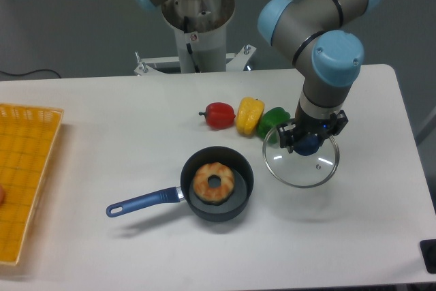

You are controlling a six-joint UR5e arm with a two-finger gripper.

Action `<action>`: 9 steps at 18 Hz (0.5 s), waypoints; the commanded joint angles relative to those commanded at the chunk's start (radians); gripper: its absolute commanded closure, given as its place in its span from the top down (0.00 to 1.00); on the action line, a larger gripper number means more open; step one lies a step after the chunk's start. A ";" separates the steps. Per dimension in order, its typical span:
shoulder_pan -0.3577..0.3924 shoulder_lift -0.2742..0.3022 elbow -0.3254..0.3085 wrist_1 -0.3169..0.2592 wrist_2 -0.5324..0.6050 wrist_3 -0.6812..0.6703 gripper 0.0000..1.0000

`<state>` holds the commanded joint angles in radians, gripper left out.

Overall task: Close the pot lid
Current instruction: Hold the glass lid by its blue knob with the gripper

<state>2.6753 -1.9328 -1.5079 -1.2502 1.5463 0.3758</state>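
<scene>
Nearest, the pot [218,185] sits open; fingers [306,142] clamp the pot lid [302,160] by its knob — rigid, breakable glass, probably slippery.

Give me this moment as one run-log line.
claw: shut on lid knob | lid: right of pot, apparently lifted, not on it | pot: open, donut inside | next: carry lid left over pot

A robotics lab: arm base [197,15] bolted behind a white table [102,141].
</scene>
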 joint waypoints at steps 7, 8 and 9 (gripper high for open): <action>-0.005 0.011 -0.009 -0.008 -0.005 -0.002 0.57; -0.008 0.012 -0.012 -0.008 -0.006 -0.002 0.57; -0.014 0.014 -0.012 -0.008 -0.008 0.000 0.57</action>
<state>2.6615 -1.9190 -1.5202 -1.2579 1.5386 0.3758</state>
